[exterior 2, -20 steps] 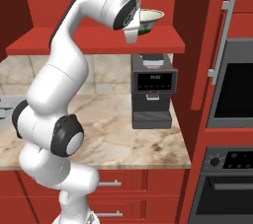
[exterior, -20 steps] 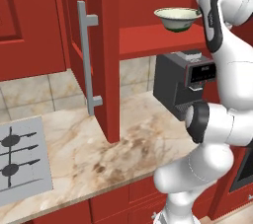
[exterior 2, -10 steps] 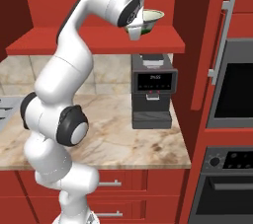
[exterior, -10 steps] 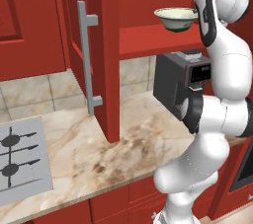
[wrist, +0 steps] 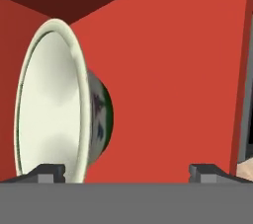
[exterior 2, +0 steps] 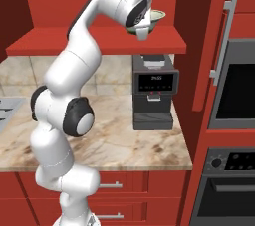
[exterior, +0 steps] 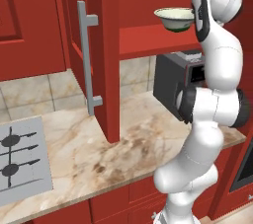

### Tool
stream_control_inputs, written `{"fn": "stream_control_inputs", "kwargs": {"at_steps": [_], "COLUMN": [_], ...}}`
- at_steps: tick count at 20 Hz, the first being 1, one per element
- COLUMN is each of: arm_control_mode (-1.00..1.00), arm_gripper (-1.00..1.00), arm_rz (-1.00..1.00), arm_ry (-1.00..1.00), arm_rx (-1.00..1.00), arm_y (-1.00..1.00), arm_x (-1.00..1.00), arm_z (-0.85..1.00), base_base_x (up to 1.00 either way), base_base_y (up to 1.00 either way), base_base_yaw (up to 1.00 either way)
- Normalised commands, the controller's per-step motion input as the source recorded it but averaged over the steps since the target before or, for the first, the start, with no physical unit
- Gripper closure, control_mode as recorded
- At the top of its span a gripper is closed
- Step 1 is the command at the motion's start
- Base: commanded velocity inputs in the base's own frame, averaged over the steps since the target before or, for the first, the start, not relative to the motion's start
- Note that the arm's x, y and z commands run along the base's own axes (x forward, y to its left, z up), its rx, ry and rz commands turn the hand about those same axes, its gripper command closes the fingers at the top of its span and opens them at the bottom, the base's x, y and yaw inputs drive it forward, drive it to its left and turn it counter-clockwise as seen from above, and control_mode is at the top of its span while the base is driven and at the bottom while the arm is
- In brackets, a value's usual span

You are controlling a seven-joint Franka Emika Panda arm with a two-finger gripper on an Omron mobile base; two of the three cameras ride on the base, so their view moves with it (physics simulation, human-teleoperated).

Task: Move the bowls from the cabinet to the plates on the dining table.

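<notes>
A cream-white bowl [exterior: 174, 18] with a dark green foot stands on the red shelf [exterior: 148, 40] of the open cabinet [exterior: 111, 45]. From the right side the bowl [exterior 2: 156, 17] peeks out behind my white hand. My gripper [wrist: 128, 171] is open right at this bowl [wrist: 54, 104]. The view is rolled, so the bowl looks tipped on its side. Its rim comes down beside the left fingertip [wrist: 49, 172], and its foot lies between the two tips. Nothing is gripped. The plates and the dining table are out of view.
A black coffee machine [exterior 2: 154, 90] stands on the marble counter [exterior: 99, 149] under the shelf. The open cabinet door with its grey bar handle [exterior: 86, 60] juts out at the left. A grey cooktop [exterior: 20, 164] lies far left, and an oven front [exterior 2: 234, 95] is at the right.
The arm's elbow and lower links have drawn upright and closer to the cabinet. The hand has moved closer to the bowl, which has not moved. The gripper has stayed open.
</notes>
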Motion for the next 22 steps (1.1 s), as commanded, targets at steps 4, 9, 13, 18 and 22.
{"fn": "stream_control_inputs", "kwargs": {"at_steps": [4,9,13,18,22], "arm_control_mode": [-1.0,-1.0,-1.0,-1.0,-1.0], "arm_gripper": [-1.0,-1.0,-1.0,-1.0,-1.0], "arm_rz": [0.0,0.0,0.0,0.0,0.0], "arm_ry": [0.0,0.0,0.0,0.0,0.04], "arm_rx": [0.0,0.0,0.0,0.0,0.0], "arm_y": [-0.1,-0.01,-0.03,-0.11,-0.09], "arm_x": [0.41,0.42,0.42,0.31,0.04], "arm_z": [-0.04,0.0,0.0,0.0,0.0], "base_base_x": [0.0,0.0,0.0,0.0,0.0], "base_base_y": [0.0,0.0,0.0,0.0,0.0], "base_base_yaw": [0.0,0.0,0.0,0.0,0.0]}}
